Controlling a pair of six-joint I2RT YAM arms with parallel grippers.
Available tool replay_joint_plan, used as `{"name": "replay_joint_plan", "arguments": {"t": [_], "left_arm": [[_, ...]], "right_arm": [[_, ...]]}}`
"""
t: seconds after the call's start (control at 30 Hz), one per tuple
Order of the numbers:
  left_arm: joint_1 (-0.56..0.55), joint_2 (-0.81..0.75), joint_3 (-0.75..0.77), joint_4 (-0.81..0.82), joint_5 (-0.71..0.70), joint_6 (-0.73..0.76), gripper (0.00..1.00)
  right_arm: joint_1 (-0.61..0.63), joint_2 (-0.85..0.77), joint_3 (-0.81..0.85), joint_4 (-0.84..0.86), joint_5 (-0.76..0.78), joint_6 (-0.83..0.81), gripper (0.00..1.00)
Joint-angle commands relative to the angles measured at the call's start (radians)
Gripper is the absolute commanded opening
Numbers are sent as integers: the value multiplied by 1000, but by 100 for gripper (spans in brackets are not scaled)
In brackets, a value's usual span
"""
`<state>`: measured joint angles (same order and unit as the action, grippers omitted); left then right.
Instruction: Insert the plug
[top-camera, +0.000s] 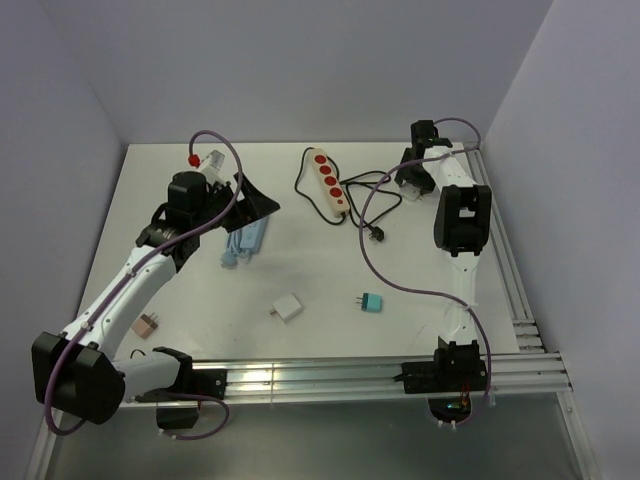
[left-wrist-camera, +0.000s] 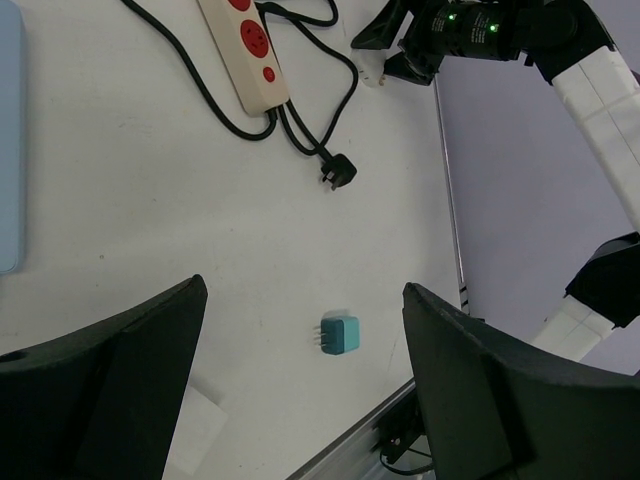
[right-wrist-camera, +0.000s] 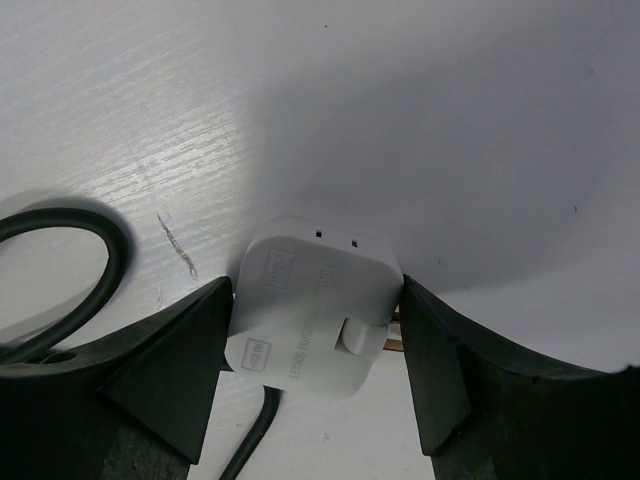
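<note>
**A:** While the right gripper (right-wrist-camera: 318, 292) sits at the far right, is it actually on the plug (right-wrist-camera: 312, 325)?

**B:** Looks like it. In the wrist view the white plug is wedged between both fingers (right-wrist-camera: 170, 380) and touches each side. I read that as a pinch, maybe a light one. Can't tell if it's off the table (right-wrist-camera: 150, 120).

**A:** Left gripper (left-wrist-camera: 300, 300)?

**B:** Fingers spread wide, nothing in them. It hovers left of centre, well apart from the plug.

**A:** Strip (top-camera: 329, 182)?

**B:** Far centre, just left of the right gripper. Sockets face up and it lies on a diagonal. Its black cord (right-wrist-camera: 50, 222) tangles between strip and gripper, with one loop near the plug.

**A:** So the step in hand is to secure the grasp, then carry to the strip.

**B:** That's my read.
- Firm up the pinch first so the plug can't twist.
- Lift straight up to clear the cord loop.
- Check pin direction. Something brassy shows at the plug's right edge, but I'm not sure it's the pins. They must end up pointing down, so a wrist roll may be needed.

**A:** Insertion?

**B:** Match the wrist yaw to the strip's diagonal and centre over one socket. Descend slow and straight, no side load. The strip looks loose, so it could skid. The left arm could pin it.
</note>
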<state>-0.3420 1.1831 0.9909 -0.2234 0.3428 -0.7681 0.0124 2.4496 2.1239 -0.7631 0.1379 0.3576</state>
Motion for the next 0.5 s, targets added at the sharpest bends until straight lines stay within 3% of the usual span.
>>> {"name": "replay_joint_plan", "arguments": {"t": [0.0, 0.1, 0.3, 0.47], "left_arm": [[-3, 7, 2, 47, 15, 12, 85], [-3, 9, 0, 52, 22, 7, 85], [-3, 18, 22, 38, 35, 4, 83], [-3, 19, 49, 32, 51, -20, 82]], "right_arm": [[-5, -17, -42, -27, -4, -14, 72], [-5, -8, -35, -31, -20, -14, 71], [-5, -40, -21, -10, -53, 9, 57], [-5, -150, -39, 47, -60, 81, 29]]}}
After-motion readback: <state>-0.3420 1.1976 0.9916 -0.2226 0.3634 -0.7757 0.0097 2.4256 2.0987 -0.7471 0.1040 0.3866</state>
